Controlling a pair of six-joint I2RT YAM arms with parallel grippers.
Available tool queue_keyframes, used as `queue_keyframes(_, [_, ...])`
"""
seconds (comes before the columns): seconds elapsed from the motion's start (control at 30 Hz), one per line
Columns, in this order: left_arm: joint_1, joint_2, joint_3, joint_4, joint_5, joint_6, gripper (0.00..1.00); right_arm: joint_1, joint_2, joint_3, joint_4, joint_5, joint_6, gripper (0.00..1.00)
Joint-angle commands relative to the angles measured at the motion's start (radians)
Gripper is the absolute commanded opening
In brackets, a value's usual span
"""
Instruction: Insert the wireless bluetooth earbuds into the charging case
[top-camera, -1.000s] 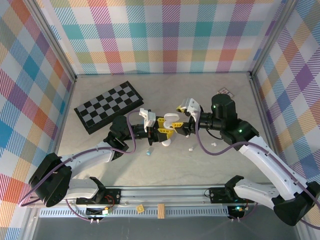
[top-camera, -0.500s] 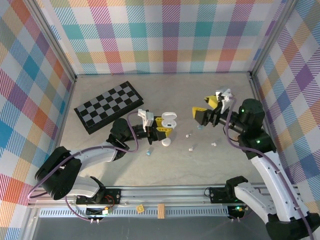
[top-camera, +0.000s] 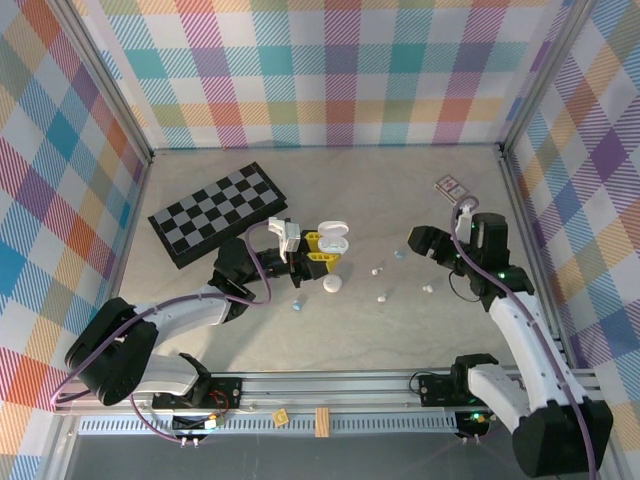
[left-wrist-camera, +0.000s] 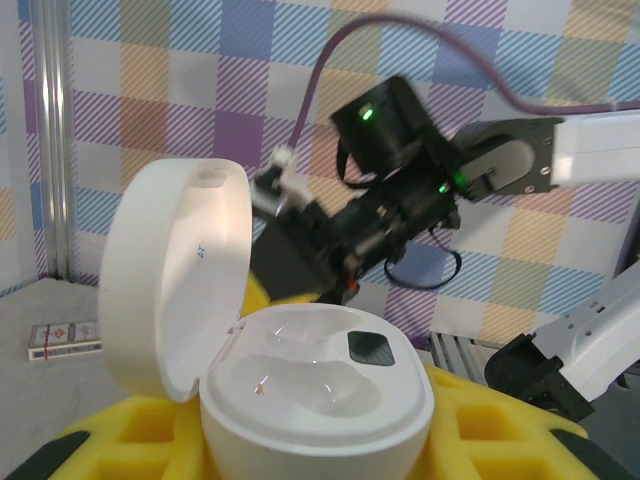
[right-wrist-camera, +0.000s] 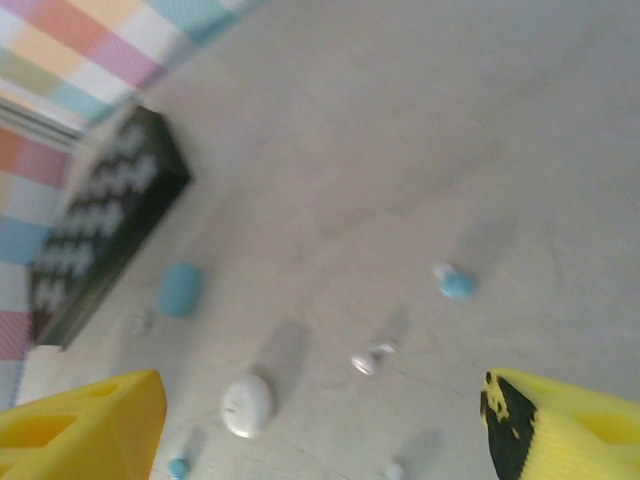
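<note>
Pulled back toward the right wall (top-camera: 572, 200), right gripper (top-camera: 418, 241) gapes empty over bare table (top-camera: 250, 330) near loose earbuds (top-camera: 381, 297), while left gripper (top-camera: 321, 251) clamps the open case (top-camera: 335, 239).

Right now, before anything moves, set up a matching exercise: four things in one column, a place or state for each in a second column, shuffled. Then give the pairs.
Things:
1. chessboard
2. charging case
3. right gripper
4. card pack

Places or states:
a. open, holding nothing
b. lid up, clamped in the left gripper
c. lying flat, far left
d. lying at the far right

Pairs: 1-c; 2-b; 3-a; 4-d
</note>
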Motion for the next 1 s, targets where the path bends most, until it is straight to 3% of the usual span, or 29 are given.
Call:
queue_keyframes(0.0, [0.009, -0.024, -0.007, 0.024, 0.015, 0.013, 0.35, -0.048, 0.070, -0.047, -0.067, 0.051, 0.046, 0.81])
queue_keyframes(0.27, [0.009, -0.042, -0.008, -0.003, 0.016, 0.020, 0.35, -0.056, 0.195, -0.127, 0.030, -0.099, 0.110, 0.79])
queue_keyframes(0.37, [0.009, -0.040, -0.005, -0.006, 0.015, 0.021, 0.35, 0.017, 0.256, -0.121, 0.022, -0.153, 0.084, 0.78])
queue_keyframes(0.63, [0.008, -0.027, 0.006, 0.001, 0.022, 0.013, 0.35, 0.222, 0.424, -0.062, 0.062, -0.145, 0.022, 0.77])
queue_keyframes(0.83, [0.009, -0.050, 0.006, -0.018, 0.023, 0.009, 0.35, 0.235, 0.511, 0.022, 0.051, -0.133, -0.112, 0.78])
queue_keyframes(0.97, [0.009, -0.071, 0.006, -0.065, 0.013, 0.030, 0.35, 0.234, 0.593, 0.069, 0.056, -0.204, -0.144, 0.78])
